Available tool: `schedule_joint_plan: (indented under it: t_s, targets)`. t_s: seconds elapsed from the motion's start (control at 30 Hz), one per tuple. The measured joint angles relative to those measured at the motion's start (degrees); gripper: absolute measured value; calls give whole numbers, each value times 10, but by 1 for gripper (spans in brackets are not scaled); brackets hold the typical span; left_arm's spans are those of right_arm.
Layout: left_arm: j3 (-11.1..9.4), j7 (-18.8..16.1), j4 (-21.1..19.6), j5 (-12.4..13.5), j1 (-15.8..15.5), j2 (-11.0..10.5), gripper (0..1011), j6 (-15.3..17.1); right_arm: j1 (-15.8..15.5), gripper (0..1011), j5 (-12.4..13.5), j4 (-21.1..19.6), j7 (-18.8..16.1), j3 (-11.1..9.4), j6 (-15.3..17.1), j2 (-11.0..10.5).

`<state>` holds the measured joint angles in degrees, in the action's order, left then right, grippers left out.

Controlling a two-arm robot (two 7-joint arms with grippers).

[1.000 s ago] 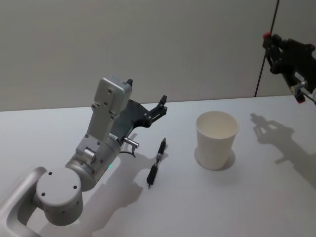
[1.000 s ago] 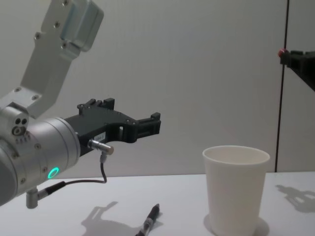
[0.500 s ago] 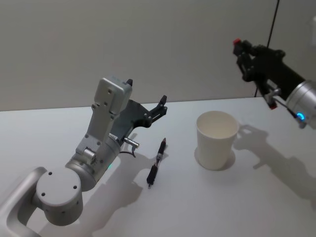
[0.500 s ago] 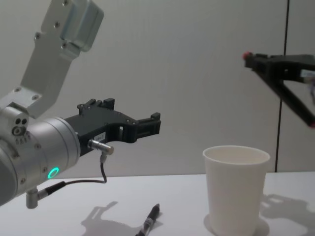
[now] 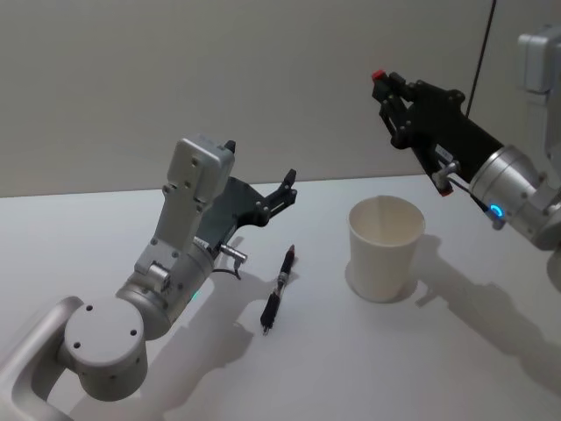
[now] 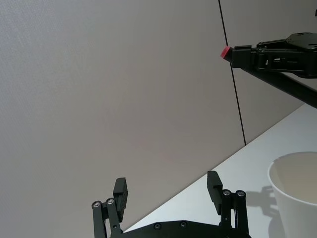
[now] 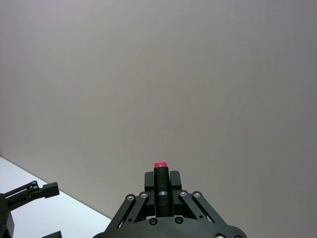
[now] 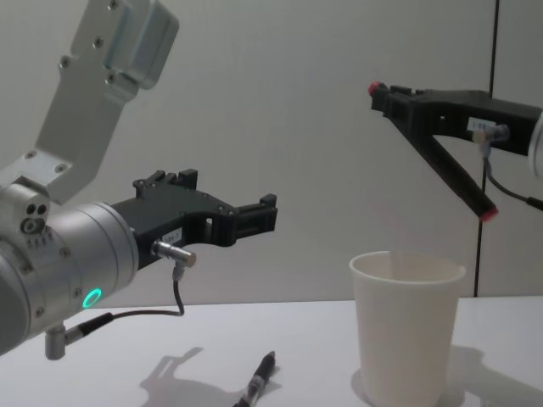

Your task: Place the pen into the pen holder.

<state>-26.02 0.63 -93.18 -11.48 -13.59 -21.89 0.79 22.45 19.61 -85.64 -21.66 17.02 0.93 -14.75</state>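
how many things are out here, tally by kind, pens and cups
pens: 2 (black pen lying on the table, red-tipped pen in the right gripper)
paper cup: 1
total: 3

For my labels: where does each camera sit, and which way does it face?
Head: above, looking down at pen holder, lying pen, left arm, right arm.
Chest: low, looking forward; left arm large.
Left wrist: behind left gripper, fingers open, facing wall.
Right wrist: behind right gripper, shut on red-tipped pen, facing wall.
Head and chest share the pen holder.
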Motion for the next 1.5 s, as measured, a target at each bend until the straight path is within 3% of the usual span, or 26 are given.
schedule_joint_plan:
  t_s: [0.43,1.5]
  targets:
    - [0,0,0,0,0,0,1001,0,0,175,0,6,1,10,-22,10]
    - [0,0,0,0,0,0,1001,0,1,175,-4,42,-18,32,-42,30]
